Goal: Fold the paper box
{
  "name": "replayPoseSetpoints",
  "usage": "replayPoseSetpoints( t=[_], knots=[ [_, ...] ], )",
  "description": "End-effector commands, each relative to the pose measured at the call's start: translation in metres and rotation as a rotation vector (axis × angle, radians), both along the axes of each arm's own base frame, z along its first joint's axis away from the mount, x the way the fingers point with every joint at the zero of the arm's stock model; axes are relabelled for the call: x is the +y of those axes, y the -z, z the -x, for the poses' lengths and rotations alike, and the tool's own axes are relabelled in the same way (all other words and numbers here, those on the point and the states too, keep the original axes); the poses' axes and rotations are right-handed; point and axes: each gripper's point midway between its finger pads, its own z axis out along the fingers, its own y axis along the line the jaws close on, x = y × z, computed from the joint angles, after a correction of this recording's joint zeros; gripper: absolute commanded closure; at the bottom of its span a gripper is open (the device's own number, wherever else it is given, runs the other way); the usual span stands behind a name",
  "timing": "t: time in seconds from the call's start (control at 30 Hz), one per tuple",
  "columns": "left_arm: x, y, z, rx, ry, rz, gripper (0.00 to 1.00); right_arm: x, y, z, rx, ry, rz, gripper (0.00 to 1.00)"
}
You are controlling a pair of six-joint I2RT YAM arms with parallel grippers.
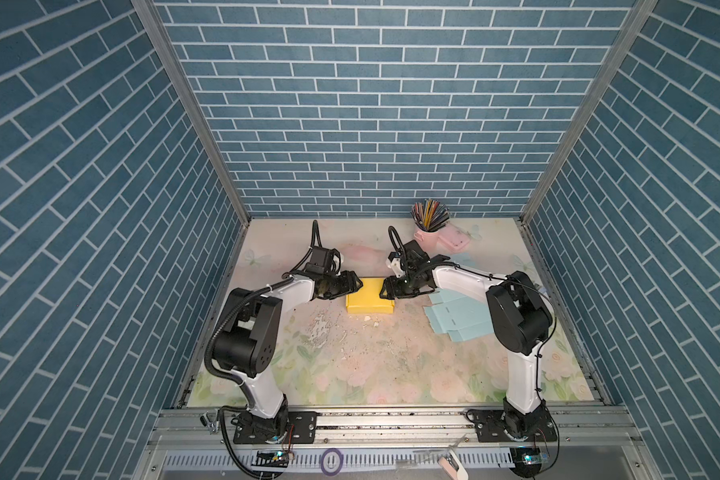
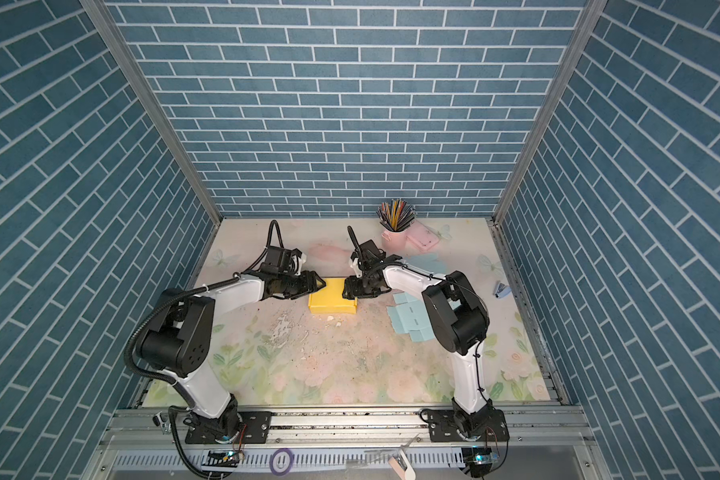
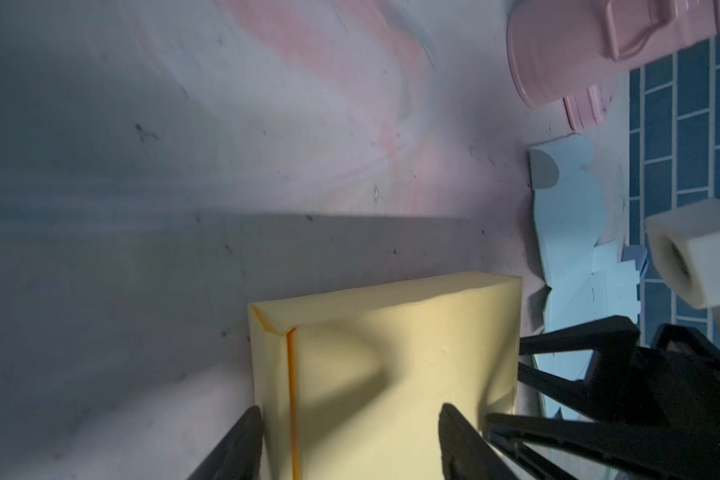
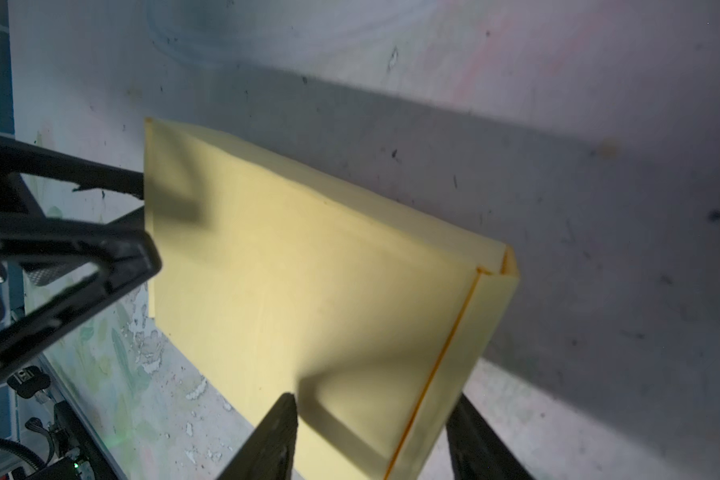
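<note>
The yellow paper box (image 1: 371, 297) (image 2: 331, 297) lies closed and flat on the floral mat, mid-table. My left gripper (image 1: 356, 286) (image 2: 320, 284) reaches in over its back left part, and my right gripper (image 1: 385, 293) (image 2: 347, 293) over its back right part. In the left wrist view the box (image 3: 391, 374) fills the space between the fingers of the left gripper (image 3: 350, 409). One finger is beside the side wall and the other over the lid. The right wrist view shows the box (image 4: 308, 270) the same way in the right gripper (image 4: 375, 399). Both pairs of jaws stand apart.
A pink cup of pencils (image 1: 427, 232) and a pink case (image 1: 454, 241) stand at the back right. Flat light-blue box blanks (image 1: 458, 320) lie under the right arm. A small blue stapler (image 2: 500, 289) sits by the right wall. Peeled patches (image 1: 321, 328) mark the mat.
</note>
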Motion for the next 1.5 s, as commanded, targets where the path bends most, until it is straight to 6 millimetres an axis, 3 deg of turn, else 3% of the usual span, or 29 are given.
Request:
replayPoseSetpoints(
  t=[0.0,0.27,0.53,0.73,0.9,1.03,1.17,1.33,1.47],
  knots=[
    [-0.013,-0.004,-0.020,-0.023,0.048,0.035,0.33,0.031,-0.004,-0.012,-0.016,-0.065,-0.040,0.43],
    [-0.002,0.003,-0.071,-0.031,-0.003,0.045,0.34,0.052,0.012,-0.062,-0.014,-0.048,-0.030,0.43],
    [0.005,0.002,-0.094,-0.051,-0.035,0.040,0.34,0.059,0.023,-0.104,-0.037,-0.011,-0.030,0.42],
    [0.019,-0.003,-0.105,-0.064,-0.074,0.046,0.28,0.055,0.005,-0.113,-0.090,0.010,-0.020,0.38],
    [0.037,-0.021,-0.107,-0.091,-0.102,0.039,0.12,0.042,-0.019,-0.111,-0.148,0.042,-0.003,0.29],
    [0.047,-0.036,-0.094,-0.109,-0.113,0.008,0.01,0.031,-0.056,-0.106,-0.221,0.080,-0.031,0.21],
    [0.052,-0.051,-0.068,-0.113,-0.118,-0.012,0.01,0.012,-0.090,-0.097,-0.292,0.107,-0.018,0.15],
    [0.039,-0.067,-0.009,-0.133,-0.050,-0.051,0.01,-0.013,-0.103,-0.069,-0.308,0.123,-0.023,0.12],
    [0.009,-0.065,0.056,-0.124,0.075,-0.099,0.01,-0.050,-0.103,-0.026,-0.302,0.145,-0.003,0.13]
  ],
)
